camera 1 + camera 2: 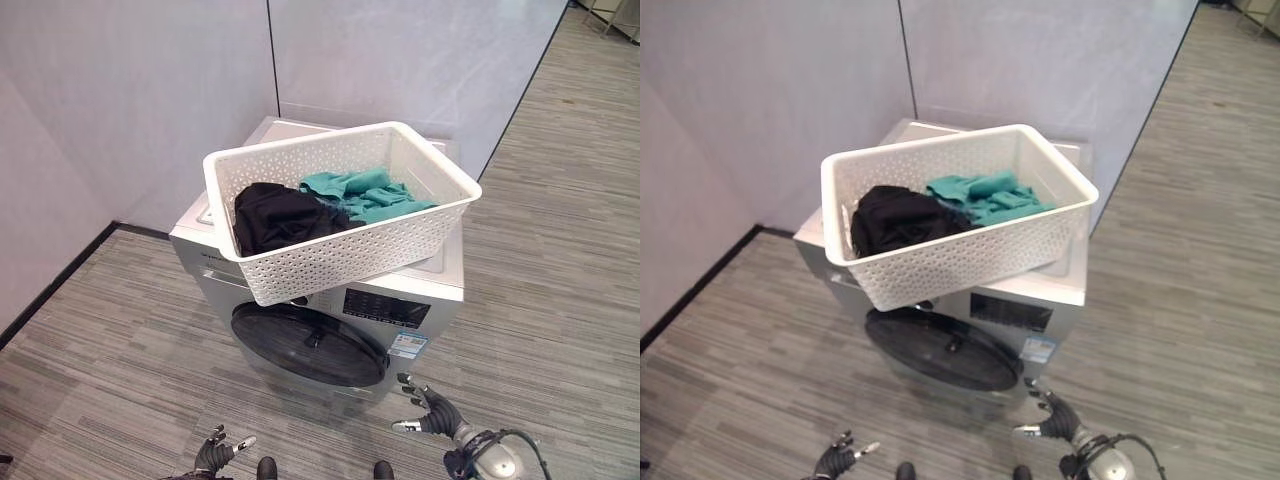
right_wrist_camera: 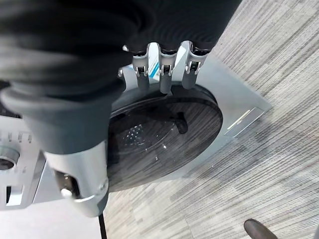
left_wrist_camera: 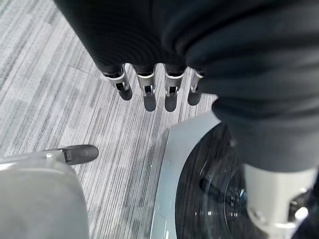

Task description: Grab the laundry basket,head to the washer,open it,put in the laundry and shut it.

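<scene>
Against the pale wall panels [image 1: 150, 90], on grey striped flooring [image 1: 560, 280], a silver front-loading washer [image 1: 215, 265] is shown, taken here as the landmark. Its round dark glass door [image 1: 308, 344] is seen shut against the front panel, with a dark control panel [image 1: 386, 307] set just above the door and a small label [image 1: 404, 346] beside the door's rim.

On top of the washer, a white perforated laundry basket [image 1: 340, 262] is rested, tilted, with its near edge overhanging the washer's front above the door. Within the basket, a black garment [image 1: 278, 214] is piled at the washer's left side and a teal garment [image 1: 365, 194] lies touching it toward the right; whether further items are buried beneath them cannot be told.

Below the washer's front, toward its right, the right hand [image 1: 432, 410] is held near the door, apart from it, with fingers [image 2: 164, 79] straight and spread, grasping nothing. Below and left of the door, lower and farther from the washer, the left hand [image 1: 214, 452] is likewise released, its fingers [image 3: 149, 94] extended over the flooring beside the washer's lower corner, nothing held.
</scene>
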You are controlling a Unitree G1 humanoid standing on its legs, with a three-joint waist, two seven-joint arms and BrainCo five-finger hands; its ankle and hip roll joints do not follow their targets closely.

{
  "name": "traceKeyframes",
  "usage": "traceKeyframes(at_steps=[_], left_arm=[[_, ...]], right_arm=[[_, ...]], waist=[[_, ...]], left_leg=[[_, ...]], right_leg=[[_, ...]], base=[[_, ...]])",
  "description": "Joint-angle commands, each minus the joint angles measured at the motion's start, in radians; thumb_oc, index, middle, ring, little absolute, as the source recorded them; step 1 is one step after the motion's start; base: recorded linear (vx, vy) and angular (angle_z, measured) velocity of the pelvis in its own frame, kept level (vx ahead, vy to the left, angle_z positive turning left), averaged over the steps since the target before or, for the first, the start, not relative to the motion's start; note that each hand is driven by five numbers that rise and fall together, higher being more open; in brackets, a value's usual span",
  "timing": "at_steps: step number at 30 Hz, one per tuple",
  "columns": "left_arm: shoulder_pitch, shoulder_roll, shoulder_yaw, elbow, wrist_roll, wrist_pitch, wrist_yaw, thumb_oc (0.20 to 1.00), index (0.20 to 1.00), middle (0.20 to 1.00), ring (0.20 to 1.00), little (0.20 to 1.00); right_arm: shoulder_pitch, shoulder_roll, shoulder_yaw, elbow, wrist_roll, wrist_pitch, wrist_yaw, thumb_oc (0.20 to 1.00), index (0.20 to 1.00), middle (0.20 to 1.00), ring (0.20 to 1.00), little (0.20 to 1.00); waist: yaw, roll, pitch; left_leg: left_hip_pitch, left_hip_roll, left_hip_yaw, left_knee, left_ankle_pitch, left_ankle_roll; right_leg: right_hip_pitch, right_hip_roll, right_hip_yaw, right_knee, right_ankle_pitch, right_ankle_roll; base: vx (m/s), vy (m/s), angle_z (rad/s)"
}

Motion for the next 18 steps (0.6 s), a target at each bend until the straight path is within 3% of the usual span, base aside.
traceKeyframes(at_steps=[1,6,11,15,18], left_arm=[[-0.070,0.029,0.029,0.053,0.010,-0.046,0.003,1.000,1.000,1.000,1.000,1.000],[-0.068,0.038,0.027,0.043,0.023,-0.045,-0.004,1.000,1.000,1.000,1.000,1.000],[-0.049,0.071,0.012,-0.036,0.046,-0.048,-0.041,1.000,1.000,1.000,1.000,1.000],[-0.070,0.080,0.011,-0.032,0.070,-0.054,-0.051,1.000,1.000,1.000,1.000,1.000],[-0.077,0.080,0.017,-0.058,0.054,-0.060,-0.044,1.000,1.000,1.000,1.000,1.000]], right_arm=[[0.047,-0.049,-0.046,-0.156,0.040,-0.080,0.032,1.000,1.000,1.000,1.000,1.000],[0.115,-0.079,-0.116,-0.279,0.179,-0.083,0.088,1.000,1.000,1.000,1.000,1.000],[0.188,-0.176,-0.230,-0.503,0.373,-0.104,0.190,1.000,1.000,1.000,1.000,1.000],[0.200,-0.274,-0.335,-0.656,0.252,-0.129,0.161,1.000,1.000,1.000,1.000,1.000],[0.173,-0.284,-0.347,-0.706,0.187,-0.145,0.127,1.000,1.000,1.000,1.000,1.000]], waist=[[-0.017,-0.031,0.020],[-0.038,-0.033,0.026],[-0.051,-0.035,0.029],[-0.072,-0.032,0.034],[-0.072,-0.034,0.035]], left_leg=[[0.028,-0.015,-0.061,0.013,-0.118,0.046],[0.033,-0.007,-0.037,0.013,-0.122,0.042],[0.034,-0.003,-0.009,0.013,-0.123,0.041],[0.027,-0.005,0.008,0.013,-0.126,0.043],[0.021,-0.005,0.016,0.013,-0.127,0.045]], right_leg=[[-0.045,-0.085,-0.038,0.009,-0.011,0.035],[-0.063,-0.083,-0.025,0.009,-0.001,0.041],[-0.084,-0.083,-0.008,0.009,0.009,0.047],[-0.112,-0.081,0.021,0.009,0.019,0.052],[-0.122,-0.079,0.029,0.009,0.021,0.052]], base=[[0.02,-0.011,-0.04],[0.00,-0.021,-0.10],[0.00,-0.004,-0.25],[-0.01,0.020,-0.07],[-0.01,0.014,-0.21]])
